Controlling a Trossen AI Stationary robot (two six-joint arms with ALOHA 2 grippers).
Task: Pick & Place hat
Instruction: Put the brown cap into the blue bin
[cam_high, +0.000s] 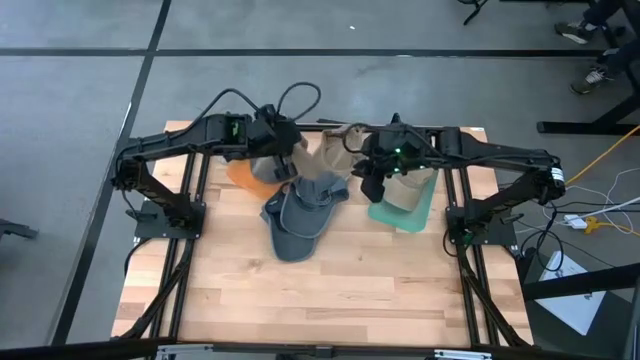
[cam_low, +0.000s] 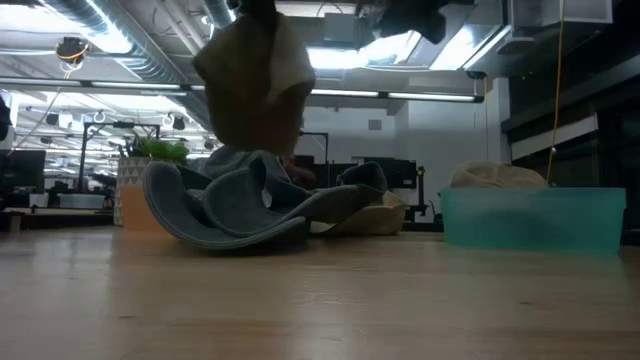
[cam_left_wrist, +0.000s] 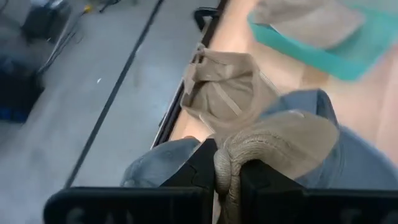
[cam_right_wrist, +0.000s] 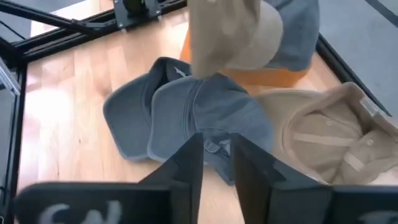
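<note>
Counting hats: two grey ones lie overlapped mid-table, a grey hat (cam_right_wrist: 134, 121) and a second grey hat (cam_right_wrist: 208, 115) on top of it. Tan ones come to three: a tan hat (cam_low: 255, 75) hanging in the air, another tan hat (cam_right_wrist: 329, 140) lying inside-up on the wood, and a third tan hat (cam_low: 498, 176) sitting in the teal bin (cam_low: 535, 222). Bins: two, that teal one plus one orange bin (cam_high: 245, 178). Arms: two.

No readable text, labels or numbers — none anywhere
</note>
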